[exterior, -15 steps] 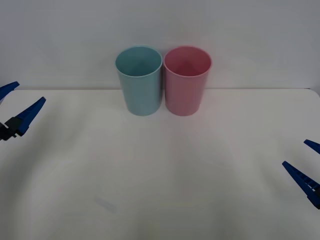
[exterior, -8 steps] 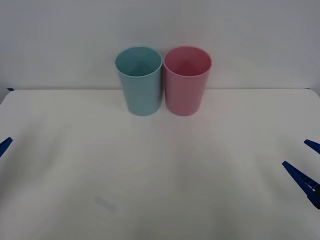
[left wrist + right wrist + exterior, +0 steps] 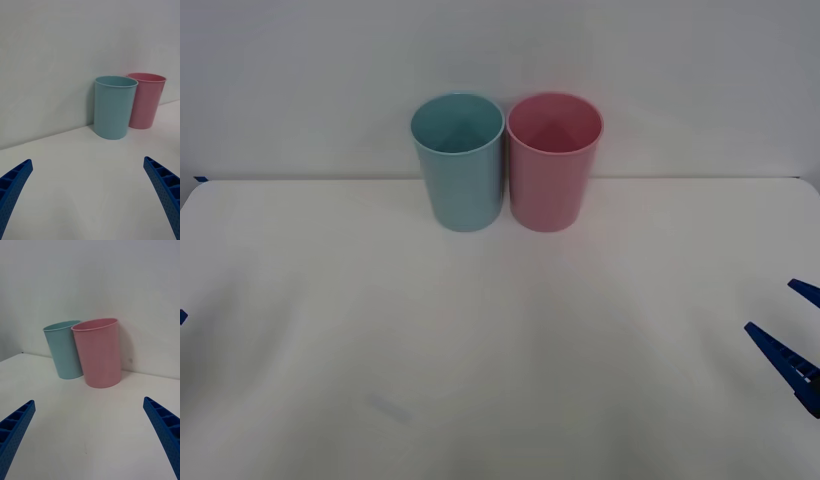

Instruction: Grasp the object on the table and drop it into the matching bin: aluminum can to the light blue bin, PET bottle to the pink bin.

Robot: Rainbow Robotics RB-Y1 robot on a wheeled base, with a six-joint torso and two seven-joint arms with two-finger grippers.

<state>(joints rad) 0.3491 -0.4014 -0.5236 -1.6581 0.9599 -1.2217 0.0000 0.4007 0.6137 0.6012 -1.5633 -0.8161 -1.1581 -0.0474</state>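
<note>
The light blue bin (image 3: 459, 160) and the pink bin (image 3: 553, 160) stand upright side by side, touching, at the back middle of the white table (image 3: 500, 350). The aluminum can is out of view; nothing lies on the tabletop in front of the bins. My right gripper (image 3: 798, 330) hangs open at the table's right edge, and its fingers (image 3: 165, 431) stand wide apart and empty in the right wrist view, facing the pink bin (image 3: 98, 352). My left gripper (image 3: 88, 202) is open and empty too, facing the light blue bin (image 3: 113, 107) from the left.
A plain pale wall rises right behind the bins. A faint pale mark (image 3: 390, 408) shows on the tabletop near the front left. The wide span of table between both grippers and the bins is bare.
My left gripper has drawn back off the left side of the front view, leaving just a sliver of blue at the edge. The right gripper and both bins have stayed still.
</note>
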